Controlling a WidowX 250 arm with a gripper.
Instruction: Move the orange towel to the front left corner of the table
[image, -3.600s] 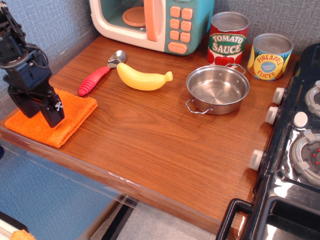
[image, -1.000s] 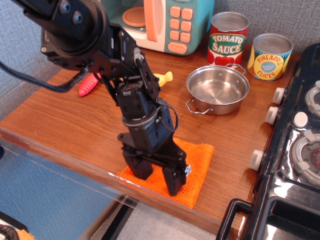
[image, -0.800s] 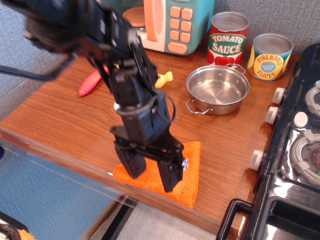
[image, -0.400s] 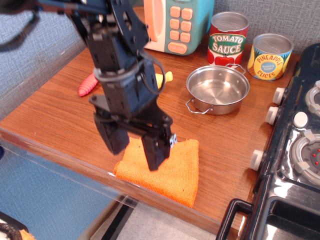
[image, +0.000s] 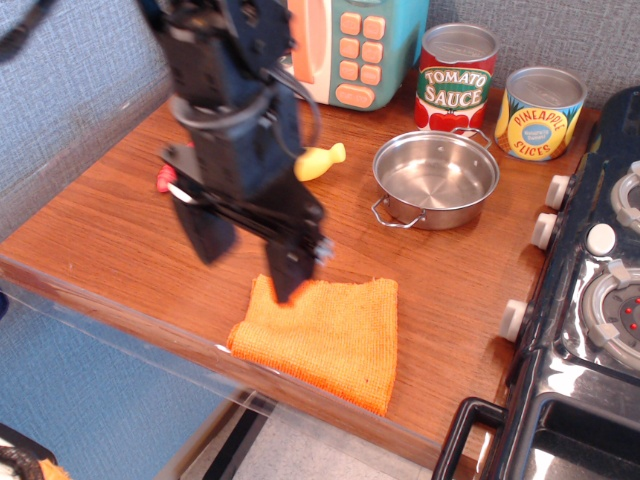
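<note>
Where the rounded front edge of the bench (image: 120, 305) meets the camera, the orange towel (image: 322, 338) is seen lying flat, one corner just over the lip and nothing touching it. Above and to its left, the end effector (image: 248, 258) is pictured blurred in mid-air, its two fingers spread apart and nothing held between them. The cloth is judged to be released, so the placing step appears to be in hand; whether this spot counts as the front left corner cannot be told from this view, since bare wood lies between the towel and the other front corner. If so, only a clear retreat of the arm would be called for; if not, a fresh grasp from above would be needed. Farther back, a steel pot (image: 436, 178) and a partly hidden yellow banana (image: 322, 158) are shown, then the tomato sauce can (image: 455, 78), the pineapple slices can (image: 539, 112) and the toy microwave (image: 355, 45).
</note>
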